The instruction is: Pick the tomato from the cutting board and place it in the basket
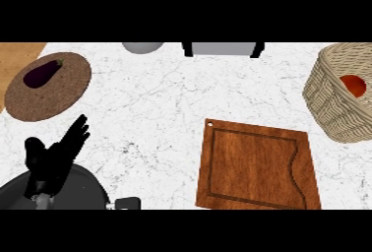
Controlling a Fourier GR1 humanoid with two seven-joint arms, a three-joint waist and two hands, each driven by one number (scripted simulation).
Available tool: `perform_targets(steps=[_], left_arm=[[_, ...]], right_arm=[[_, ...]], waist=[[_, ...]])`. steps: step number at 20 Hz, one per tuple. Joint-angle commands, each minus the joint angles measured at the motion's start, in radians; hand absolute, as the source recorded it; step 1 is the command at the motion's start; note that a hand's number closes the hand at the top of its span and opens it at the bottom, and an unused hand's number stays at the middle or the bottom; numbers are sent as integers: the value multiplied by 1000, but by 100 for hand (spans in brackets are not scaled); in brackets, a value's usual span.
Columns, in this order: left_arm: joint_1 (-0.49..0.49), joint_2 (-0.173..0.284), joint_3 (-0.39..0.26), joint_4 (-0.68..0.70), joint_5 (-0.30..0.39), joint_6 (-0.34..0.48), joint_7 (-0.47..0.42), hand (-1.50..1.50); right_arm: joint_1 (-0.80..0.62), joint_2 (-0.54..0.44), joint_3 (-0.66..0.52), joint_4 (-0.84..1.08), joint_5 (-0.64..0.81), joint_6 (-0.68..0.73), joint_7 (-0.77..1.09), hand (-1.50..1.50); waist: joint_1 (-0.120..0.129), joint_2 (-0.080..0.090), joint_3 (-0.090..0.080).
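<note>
The red tomato [355, 85] lies inside the wicker basket [333, 103] at the right edge of the head view, partly hidden by the basket's rim. The wooden cutting board [258, 167] lies on the marble counter at lower centre-right with nothing on it. My left hand [54, 155] shows at the lower left, open with fingers straight and pointing up and right, far from the board and the basket. My right hand does not show.
A round brown mat [62, 91] with a dark purple eggplant [44, 73] sits at the upper left. A dark pan [83, 189] lies under my left hand. A grey appliance [222, 48] and a grey bowl [143, 47] stand at the back edge.
</note>
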Motion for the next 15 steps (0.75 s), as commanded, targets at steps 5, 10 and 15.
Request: perform_targets(steps=[5, 10, 15], left_arm=[[64, -54, -34, 133, -16, 12, 22, 0], [106, -52, -47, 87, -19, 9, 38, 0], [66, -61, -30, 108, -14, 11, 33, 0]], right_arm=[[-85, -25, -66, 167, -34, 42, -74, -150], [-99, -108, -146, 308, -69, 72, -83, -150], [-98, -187, -192, 423, -78, 112, -136, -150]], waist=[[-20, 13, -25], [-15, 14, -23], [-19, 22, -21]])
